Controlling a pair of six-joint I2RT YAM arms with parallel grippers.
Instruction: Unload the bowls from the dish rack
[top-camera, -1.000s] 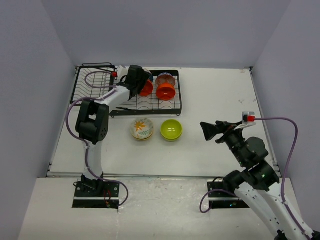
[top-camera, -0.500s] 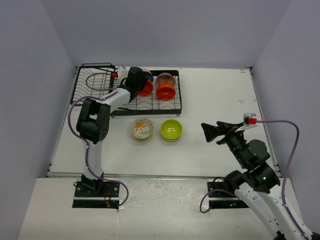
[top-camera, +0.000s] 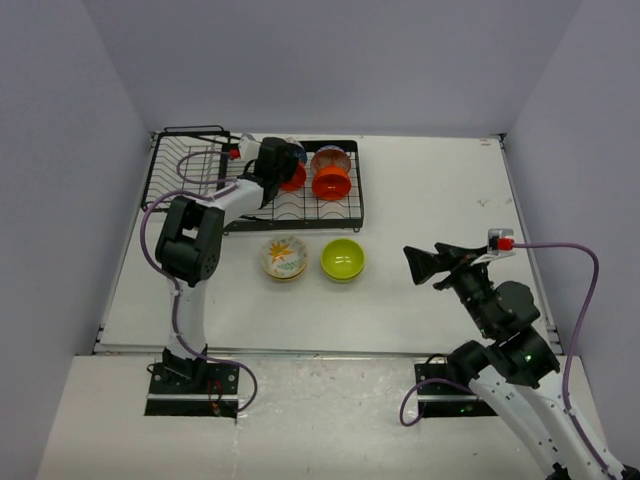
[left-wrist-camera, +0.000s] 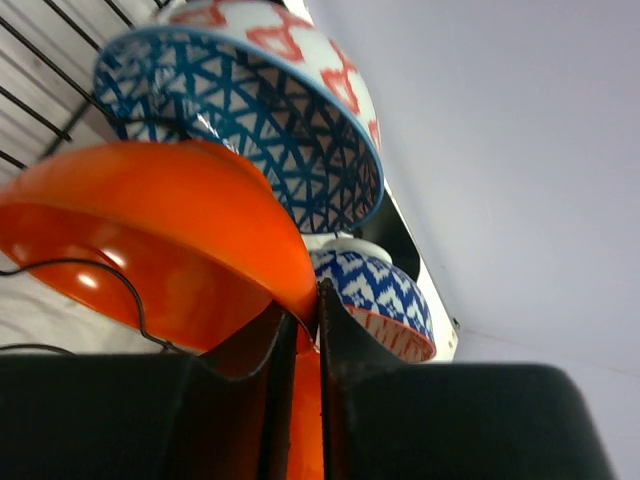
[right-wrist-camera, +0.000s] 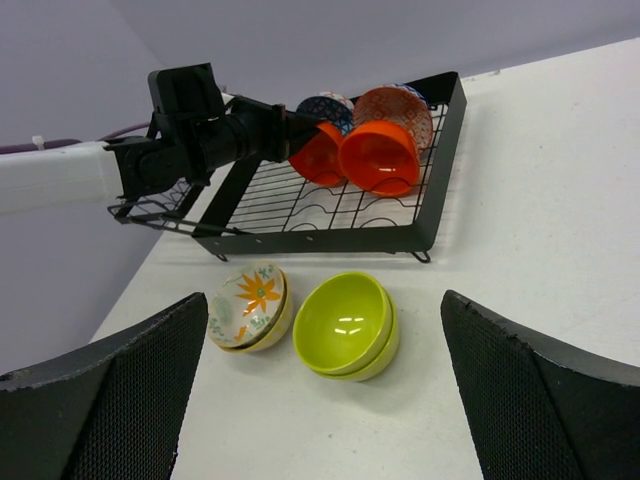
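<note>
From where I stand, the dish rack (right-wrist-camera: 330, 215) is black wire on a white counter (right-wrist-camera: 560, 230). A glossy orange bowl (left-wrist-camera: 160, 250) shines bright, and a second orange bowl (right-wrist-camera: 378, 157) matches its hue. A white bowl (left-wrist-camera: 250, 110) carries a blue triangle lattice with red diamonds near its foot. A red-patterned bowl (right-wrist-camera: 400, 103) sits pale underneath its markings. The cream bowl (right-wrist-camera: 248, 305) has an orange flower and greenish sprigs inside. The lime bowls (right-wrist-camera: 345, 325) are plain. The left end effector (left-wrist-camera: 300, 310) and the right end effector (top-camera: 412, 264) are black.
</note>
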